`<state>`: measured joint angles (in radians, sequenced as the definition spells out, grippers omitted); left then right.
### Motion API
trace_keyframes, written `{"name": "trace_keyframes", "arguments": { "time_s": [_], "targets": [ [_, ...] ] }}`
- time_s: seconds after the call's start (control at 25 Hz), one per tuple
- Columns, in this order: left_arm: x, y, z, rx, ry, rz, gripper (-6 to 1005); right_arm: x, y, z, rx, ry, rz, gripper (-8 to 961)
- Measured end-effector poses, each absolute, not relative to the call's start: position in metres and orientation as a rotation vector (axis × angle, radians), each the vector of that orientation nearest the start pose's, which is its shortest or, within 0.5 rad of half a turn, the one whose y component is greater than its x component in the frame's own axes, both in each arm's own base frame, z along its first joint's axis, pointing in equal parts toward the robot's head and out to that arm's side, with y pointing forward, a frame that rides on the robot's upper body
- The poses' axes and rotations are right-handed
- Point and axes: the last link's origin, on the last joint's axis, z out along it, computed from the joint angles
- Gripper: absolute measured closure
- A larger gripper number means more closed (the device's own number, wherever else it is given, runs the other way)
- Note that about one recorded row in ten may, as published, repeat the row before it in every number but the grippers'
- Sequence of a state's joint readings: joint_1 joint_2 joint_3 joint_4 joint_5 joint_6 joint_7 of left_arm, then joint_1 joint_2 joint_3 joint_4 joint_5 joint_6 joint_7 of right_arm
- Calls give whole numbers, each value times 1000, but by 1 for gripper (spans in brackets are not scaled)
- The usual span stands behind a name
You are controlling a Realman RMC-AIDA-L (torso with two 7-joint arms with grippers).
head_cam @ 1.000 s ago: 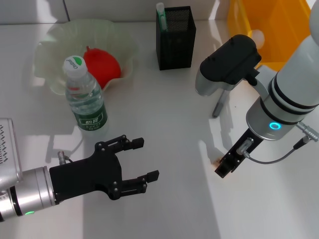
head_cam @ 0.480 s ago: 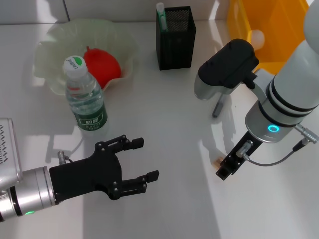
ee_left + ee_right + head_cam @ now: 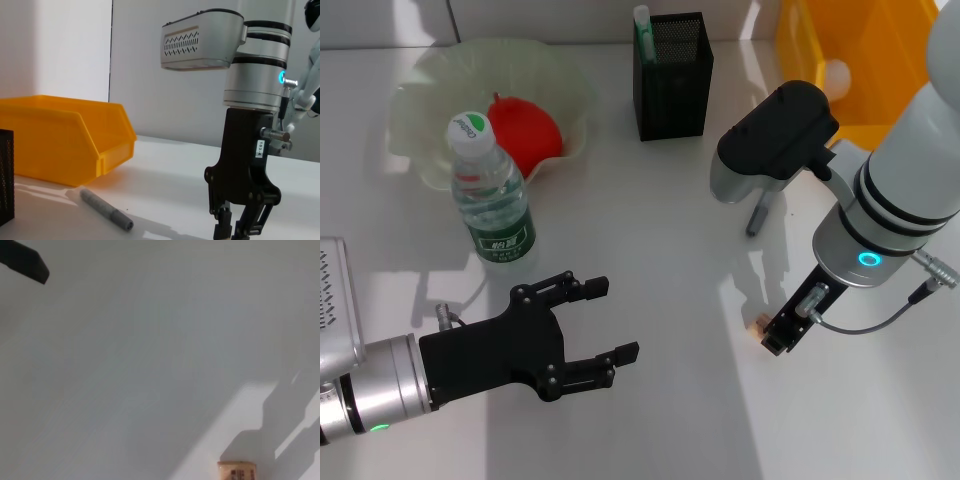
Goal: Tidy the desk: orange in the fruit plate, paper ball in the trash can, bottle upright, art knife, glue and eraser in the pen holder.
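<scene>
A small tan eraser (image 3: 755,324) lies on the white desk; it also shows in the right wrist view (image 3: 236,471). My right gripper (image 3: 776,342) points down just right of it, fingers slightly apart and empty; it also shows in the left wrist view (image 3: 235,234). A grey art knife (image 3: 758,214) lies behind it, also in the left wrist view (image 3: 105,209). The black mesh pen holder (image 3: 672,75) holds a green-white glue stick (image 3: 642,24). The bottle (image 3: 492,196) stands upright. An orange-red fruit (image 3: 525,135) sits in the fruit plate (image 3: 430,75). My left gripper (image 3: 612,320) is open and empty at the front left.
A yellow bin (image 3: 865,60) stands at the back right with a white ball (image 3: 835,72) inside; the bin also shows in the left wrist view (image 3: 65,145). The right arm's wrist camera hangs over the knife area.
My right gripper has moved slightly down, beside the eraser. The left arm has not moved.
</scene>
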<state>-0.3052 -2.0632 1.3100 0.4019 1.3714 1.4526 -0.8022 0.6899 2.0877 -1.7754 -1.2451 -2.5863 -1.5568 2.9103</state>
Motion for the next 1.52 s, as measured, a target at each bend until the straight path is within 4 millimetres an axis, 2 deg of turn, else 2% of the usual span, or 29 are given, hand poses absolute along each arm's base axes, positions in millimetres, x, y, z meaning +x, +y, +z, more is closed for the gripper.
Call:
{"name": "trace_keyframes", "arguments": {
  "time_s": [0.16,0.28,0.32,0.4,0.48,0.52,0.56,0.6,0.68,0.72,0.76,0.84,0.92,0.96,1.0,1.08,1.12,1.16,1.28,1.32,1.44,1.52],
  "targets": [
    [-290,245,-67,-2712,-322,-835,199,161,321,-67,-2578,998,-820,709],
    [-290,245,-67,-2712,-322,-835,199,155,322,-62,-2583,985,-786,708],
    [-290,245,-67,-2712,-322,-835,199,150,324,-53,-2581,981,-745,708],
    [-290,245,-67,-2712,-322,-835,199,147,325,-48,-2576,975,-724,708],
    [-290,245,-67,-2713,-322,-835,199,139,330,-33,-2549,948,-680,709],
    [-289,245,-67,-2713,-321,-836,199,130,337,-18,-2513,916,-628,709],
    [-289,245,-67,-2713,-321,-836,199,130,337,-18,-2513,916,-628,709],
    [-289,246,-67,-2714,-319,-837,199,124,341,-9,-2491,898,-593,709],
    [-288,246,-67,-2714,-316,-838,199,110,351,11,-2442,846,-502,709],
    [-287,247,-68,-2715,-314,-840,199,97,361,28,-2401,793,-404,709],
    [-287,247,-68,-2715,-314,-840,199,97,361,28,-2401,793,-404,709],
    [-286,248,-68,-2716,-310,-842,199,85,373,43,-2364,748,-300,709],
    [-285,249,-68,-2717,-305,-845,199,74,393,56,-2327,711,-192,709],
    [-285,249,-68,-2717,-305,-845,199,74,393,56,-2327,711,-192,709],
    [-285,249,-68,-2717,-304,-847,199,72,406,59,-2314,701,-152,709],
    [-284,249,-68,-2716,-302,-850,199,72,414,58,-2310,696,-138,708],
    [-284,250,-68,-2715,-301,-849,199,72,427,57,-2303,694,-119,708],
    [-284,250,-68,-2715,-301,-849,199,72,427,57,-2303,694,-119,708],
    [-284,251,-68,-2717,-298,-847,199,74,447,53,-2302,712,-103,708],
    [-284,251,-68,-2716,-297,-847,199,75,458,48,-2313,724,-102,708],
    [-284,251,-68,-2716,-297,-847,199,75,467,43,-2326,724,-99,708],
    [-283,252,-68,-2715,-295,-847,199,78,478,32,-2336,718,-95,708]
  ]
}}
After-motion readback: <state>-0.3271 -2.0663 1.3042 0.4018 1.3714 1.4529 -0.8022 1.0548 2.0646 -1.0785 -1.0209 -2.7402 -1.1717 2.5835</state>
